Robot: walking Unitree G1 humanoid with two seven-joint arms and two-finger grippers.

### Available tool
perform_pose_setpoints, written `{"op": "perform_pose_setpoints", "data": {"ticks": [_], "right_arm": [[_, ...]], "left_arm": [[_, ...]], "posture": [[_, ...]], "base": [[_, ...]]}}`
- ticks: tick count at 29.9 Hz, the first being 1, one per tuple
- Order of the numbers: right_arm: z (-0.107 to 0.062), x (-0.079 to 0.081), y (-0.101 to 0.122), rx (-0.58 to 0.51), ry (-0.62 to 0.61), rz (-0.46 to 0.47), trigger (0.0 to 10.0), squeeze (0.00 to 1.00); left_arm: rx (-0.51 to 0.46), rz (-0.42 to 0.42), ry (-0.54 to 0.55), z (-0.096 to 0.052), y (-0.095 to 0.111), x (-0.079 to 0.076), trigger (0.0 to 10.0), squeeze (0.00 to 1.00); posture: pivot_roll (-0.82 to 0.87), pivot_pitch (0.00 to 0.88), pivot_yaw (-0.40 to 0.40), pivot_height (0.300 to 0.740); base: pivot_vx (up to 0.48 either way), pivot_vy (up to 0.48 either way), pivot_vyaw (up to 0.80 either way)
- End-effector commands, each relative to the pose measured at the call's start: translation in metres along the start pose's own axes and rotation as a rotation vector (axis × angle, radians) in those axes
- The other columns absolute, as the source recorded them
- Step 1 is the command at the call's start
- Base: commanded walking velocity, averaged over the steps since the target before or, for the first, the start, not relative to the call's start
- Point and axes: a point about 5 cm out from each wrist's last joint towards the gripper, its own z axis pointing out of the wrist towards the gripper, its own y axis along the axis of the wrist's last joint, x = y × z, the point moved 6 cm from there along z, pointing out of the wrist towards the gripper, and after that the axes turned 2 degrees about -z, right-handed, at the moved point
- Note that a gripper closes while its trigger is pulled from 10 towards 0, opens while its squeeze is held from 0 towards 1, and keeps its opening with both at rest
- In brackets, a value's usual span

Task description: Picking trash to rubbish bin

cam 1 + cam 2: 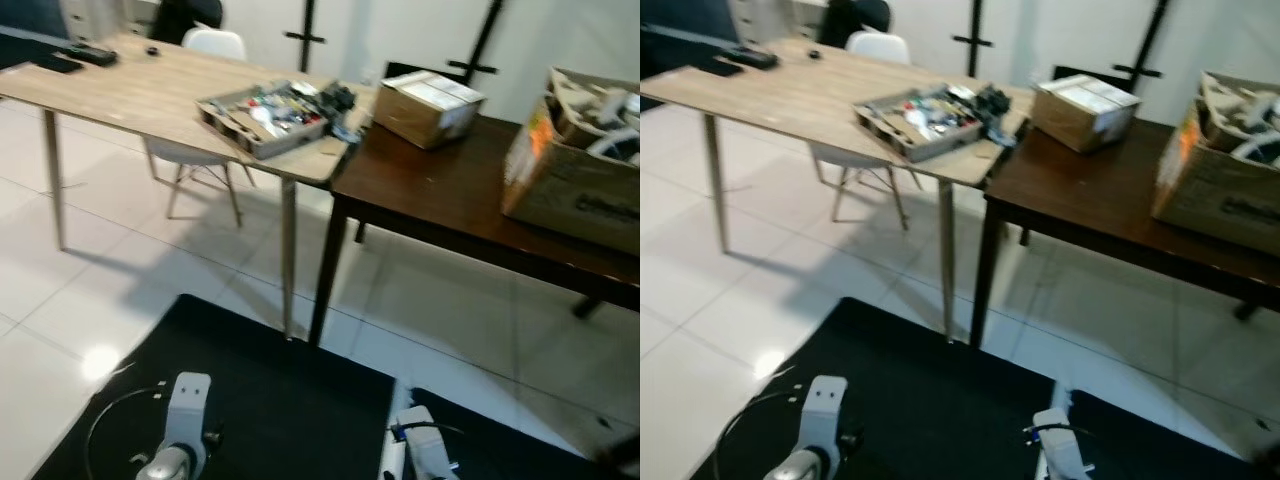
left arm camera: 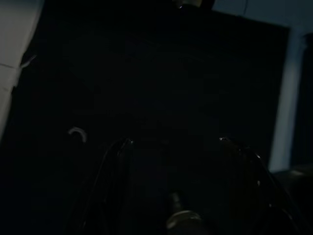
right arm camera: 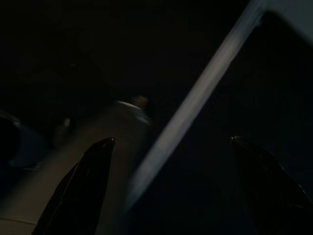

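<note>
Evidently at the searching stage, walking or standing before two tables with nothing in hand. Both arms hanging low over black mats on the white tiled floor (image 1: 120, 250). Right gripper (image 3: 171, 186) spread wide in its dark wrist view, black fingers (image 3: 85, 181) well apart and holding nothing; left gripper (image 2: 176, 161) likewise parted, dim tips just made out against the dark. Ahead, a light wooden table (image 1: 130, 95) butted against a dark brown table (image 1: 440, 200). On the light one, a tray of cluttered small items (image 1: 265, 115); on the dark one, a small cardboard box (image 1: 425, 105) and a larger open carton (image 1: 580, 170). Cannot tell which of these counts as trash, nor where the rubbish bin stands. Next, probably: step closer, pick out a piece of trash, raise an arm toward it.
</note>
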Motion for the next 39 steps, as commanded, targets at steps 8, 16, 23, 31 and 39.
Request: {"op": "perform_pose_setpoints", "data": {"ticks": [8, 16, 23, 31, 39], "right_arm": [[-0.0015, -0.0062, -0.0053, 0.019, -0.015, 0.006, 10.0, 0.0], [-0.0011, -0.0058, -0.0037, 0.015, -0.016, 0.005, 10.0, 0.0], [-0.0006, -0.003, -0.0034, 0.016, -0.005, 0.016, 10.0, 0.0], [-0.0002, -0.0022, -0.0014, 0.009, -0.003, 0.015, 10.0, 0.0], [0.0001, -0.0015, 0.0015, -0.003, 0.002, 0.017, 10.0, 0.0]], "left_arm": [[0.019, 0.002, 0.002, -0.0003, -0.0041, -0.0006, 10.0, 0.0], [0.019, 0.003, 0.003, -0.0004, -0.0042, 0.0, 10.0, 0.0], [0.014, 0.001, 0.009, -0.0002, -0.0028, 0.0007, 10.0, 0.0], [0.008, -0.007, 0.016, 0.0001, -0.0009, 0.0024, 10.0, 0.0], [0.001, -0.026, 0.02, 0.0005, 0.0012, 0.0037, 10.0, 0.0]], "posture": [[0.09, 0.077, -0.016, 0.74], [0.09, 0.076, -0.016, 0.74], [0.09, 0.076, -0.016, 0.74], [0.1, 0.075, -0.014, 0.74], [0.1, 0.073, -0.015, 0.74]], "base": [[0.0, 0.0, -0.8], [0.0, 0.0, -0.8], [0.0, 0.0, -0.32], [0.0, 0.0, 0.0], [0.061, 0.0, 0.0]]}}
